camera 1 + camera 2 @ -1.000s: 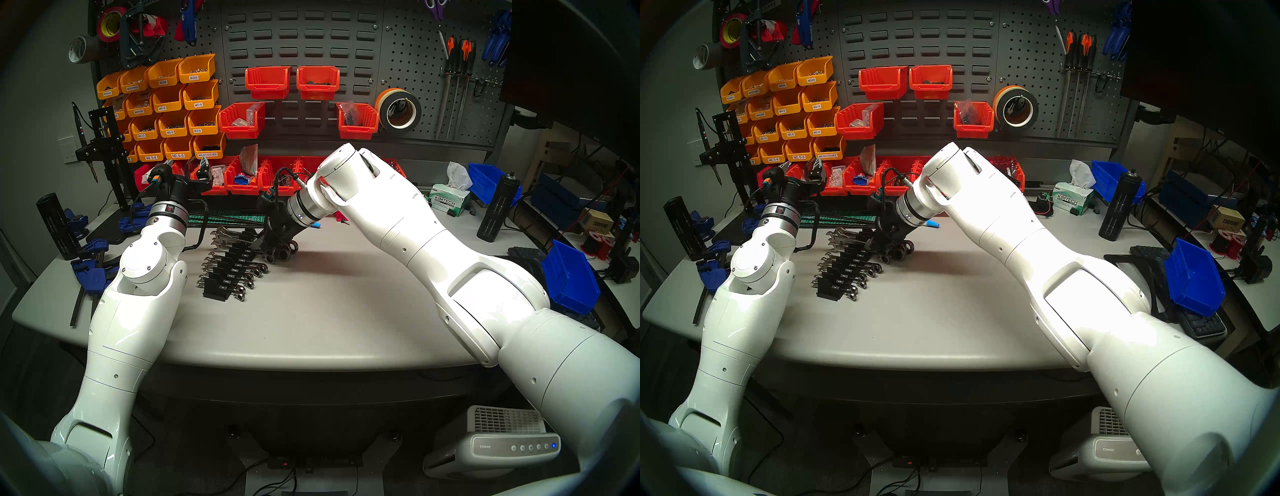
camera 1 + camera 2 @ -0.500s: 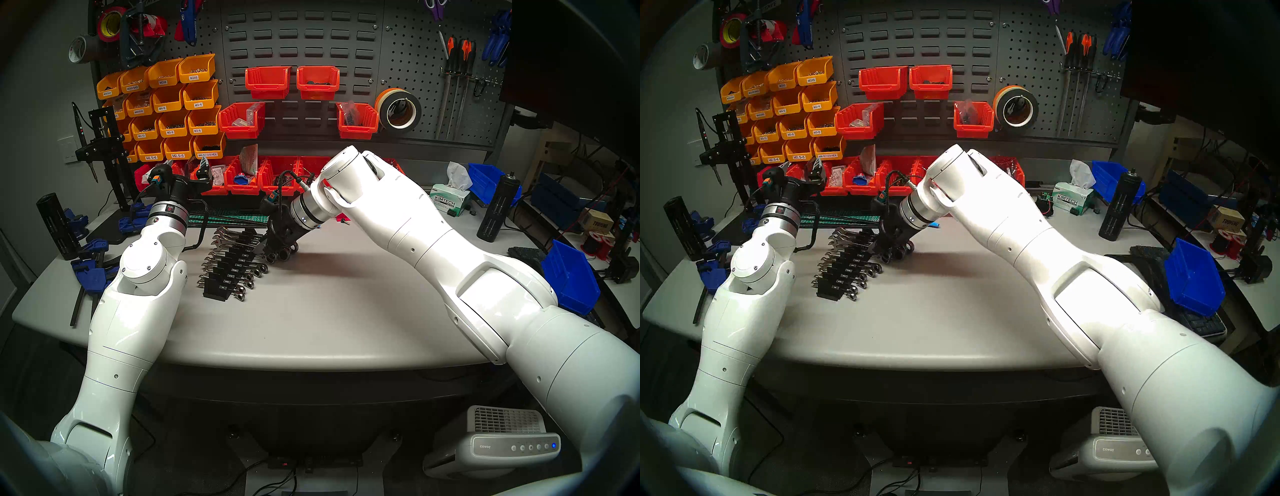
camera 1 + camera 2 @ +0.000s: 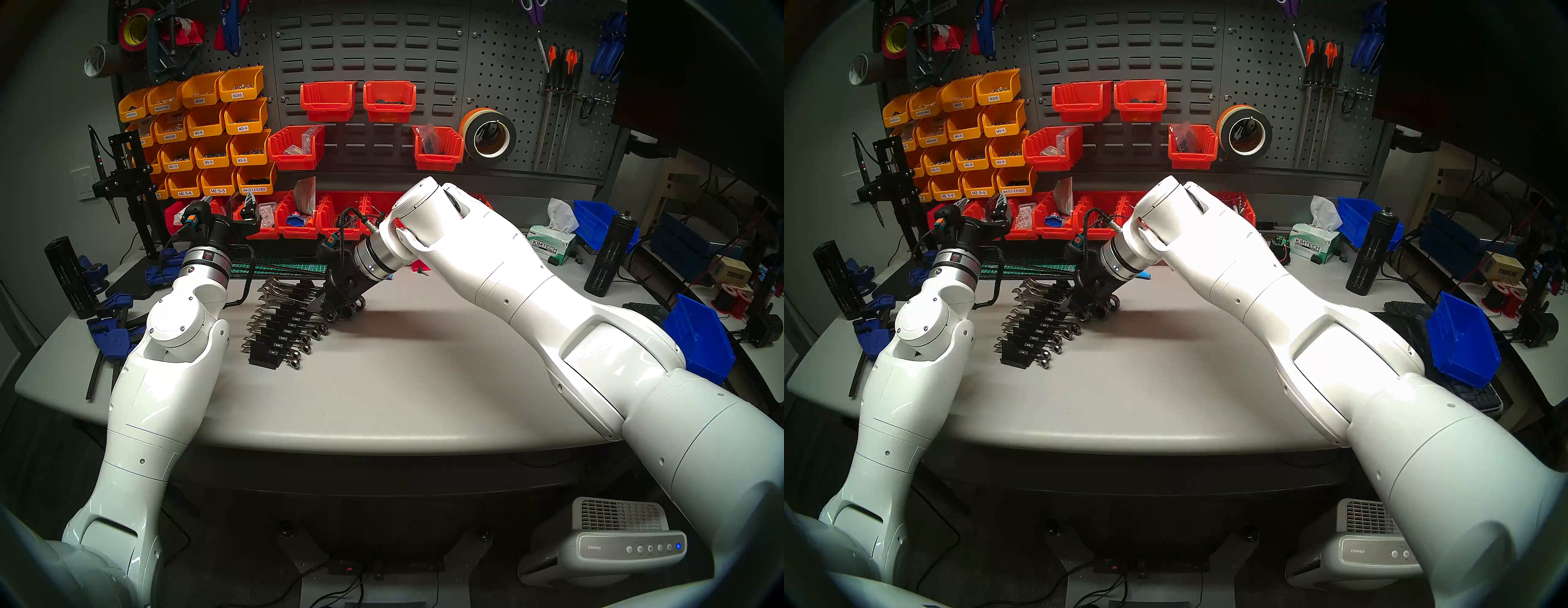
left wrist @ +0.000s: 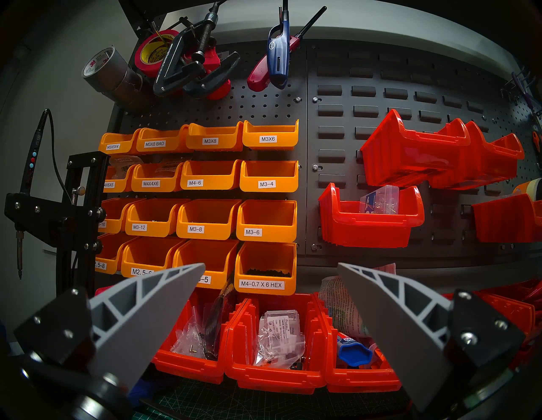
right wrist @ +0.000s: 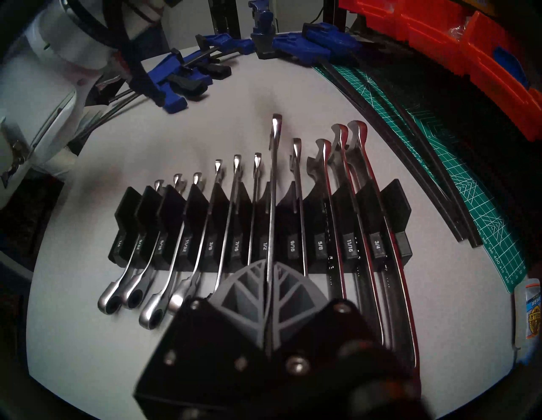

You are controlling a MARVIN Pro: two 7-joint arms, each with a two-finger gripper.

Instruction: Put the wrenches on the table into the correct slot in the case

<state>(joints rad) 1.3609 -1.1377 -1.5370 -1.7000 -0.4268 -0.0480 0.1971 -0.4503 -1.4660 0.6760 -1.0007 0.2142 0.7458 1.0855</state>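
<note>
Right gripper [image 5: 270, 271] clamped on a chrome combination wrench [image 5: 273, 187] — centre frame, over the black wrench rack [image 5: 390, 202] beside the 1/2 label, left gripper [image 4: 271, 296] spread wide, empty — facing orange bins [image 4: 267, 176]

In the right wrist view, the right gripper [image 5: 271, 272] body is blurred and hides the ring end of the wrench [image 5: 274, 187] it pinches, so that end cannot be made out. The same dark body covers the near ends of the larger wrenches to the right of it in the case [image 5: 393, 199]. The case's smallest label, at its far left end, is too dim to read. In the head views the gripper covers the right edge of the case's far part, so the slot beneath the held wrench cannot be told
</note>
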